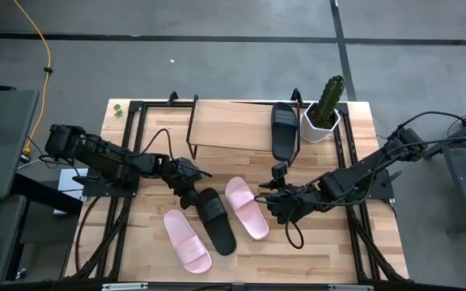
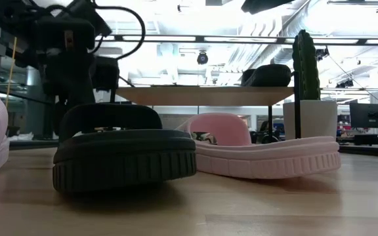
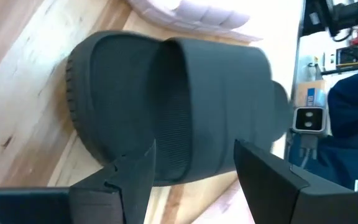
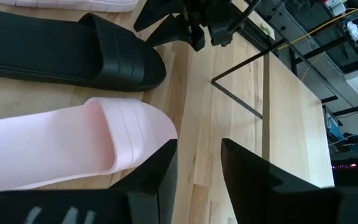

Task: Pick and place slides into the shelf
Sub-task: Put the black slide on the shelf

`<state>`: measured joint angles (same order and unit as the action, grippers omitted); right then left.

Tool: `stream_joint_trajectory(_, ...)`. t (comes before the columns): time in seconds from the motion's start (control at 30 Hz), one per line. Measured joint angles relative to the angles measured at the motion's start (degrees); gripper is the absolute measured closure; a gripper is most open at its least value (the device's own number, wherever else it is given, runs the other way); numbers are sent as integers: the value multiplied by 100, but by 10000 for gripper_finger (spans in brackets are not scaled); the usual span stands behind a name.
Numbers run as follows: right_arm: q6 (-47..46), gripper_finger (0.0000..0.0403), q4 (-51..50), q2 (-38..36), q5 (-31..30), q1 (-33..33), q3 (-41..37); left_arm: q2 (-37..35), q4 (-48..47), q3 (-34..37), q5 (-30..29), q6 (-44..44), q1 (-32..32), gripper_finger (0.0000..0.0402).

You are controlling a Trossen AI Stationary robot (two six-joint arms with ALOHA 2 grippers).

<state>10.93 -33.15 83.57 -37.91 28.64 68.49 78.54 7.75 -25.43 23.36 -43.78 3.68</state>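
Observation:
One black slide [image 1: 217, 220] lies on the table between two pale pink slides [image 1: 246, 207] [image 1: 187, 240]. Another black slide [image 1: 284, 129] rests sole-down on the shelf [image 1: 233, 125] at the far side. My left gripper [image 1: 194, 194] [image 3: 192, 149] is open at the far end of the black slide [image 3: 179, 99] on the table, a finger on either side of its strap end. My right gripper [image 1: 267, 196] [image 4: 197, 144] hangs open with bare wood showing between its fingers, just right of the middle pink slide's [image 4: 73, 146] far end.
A potted cactus [image 1: 324, 113] stands at the shelf's right end, close to the black slide on it. Dark frame rails [image 1: 132, 153] run along the table's left and right sides. Bare wood shows on the shelf's left half and along the table's near right.

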Motion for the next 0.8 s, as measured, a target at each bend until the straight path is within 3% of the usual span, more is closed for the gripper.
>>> stream_joint_trajectory(0.33,-63,288,0,0,11,5,0,385,686,0,413,-110,0,197)
stream_joint_trajectory(0.8,-61,288,2,0,22,3,0,385,890,0,310,-242,-350,197)
